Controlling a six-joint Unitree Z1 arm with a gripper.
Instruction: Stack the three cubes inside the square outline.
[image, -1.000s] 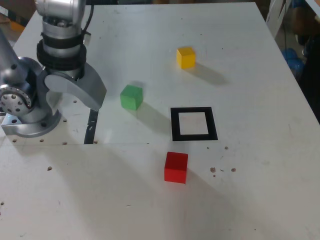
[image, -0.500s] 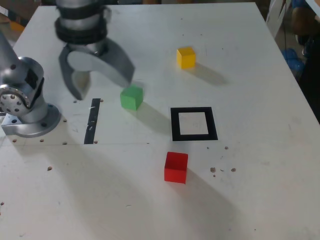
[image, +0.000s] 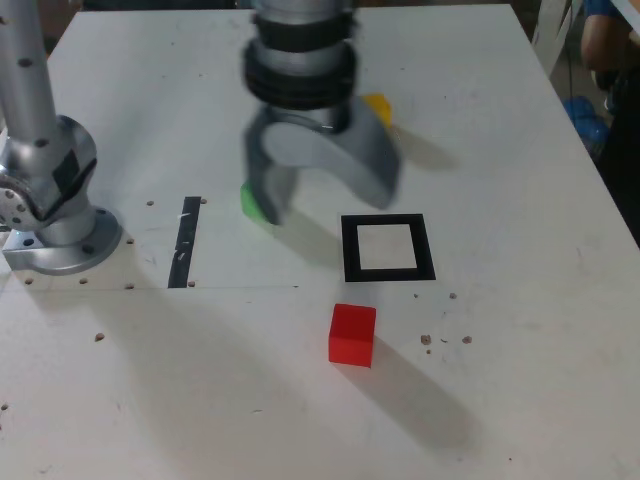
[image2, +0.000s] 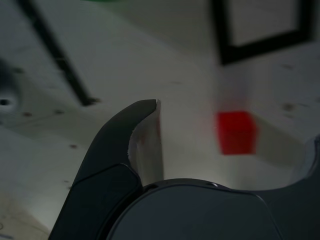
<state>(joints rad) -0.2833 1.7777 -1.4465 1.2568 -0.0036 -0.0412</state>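
Hanging above the middle of the white tabletop (image: 500, 150), the grey metal gripper (image: 325, 200) has its jaws spread wide with nothing between them. From the exterior view it's moving right in front of two of the blocks, so it gets in the way a lot: the small green cube (image: 251, 203) only peeks out as a sliver beside the gripper's finger on the exterior view's left, and the small yellow cube (image: 379, 106) shows just a corner behind the gripper body, further back on the tabletop.

The small red cube (image: 352, 335) is totally in the clear, sitting by itself toward the near edge, just in front of the black tape square outline (image: 387, 247) but not touching it. The outline's white centre has nothing in it, so none of the three cubes are inside yet, and nothing is stacked. In the wrist view the red cube (image2: 236, 132) shows up blurry between the two dark gripper fingers (image2: 125, 150), down on the tabletop and apart from them.

Other stuff around: a short black strip of tape (image: 185, 242) lies off to the exterior view's left of the outline, the arm's silver base (image: 50, 200) is bolted at the left edge, and there are little dark specks and screw holes scattered over the surface.
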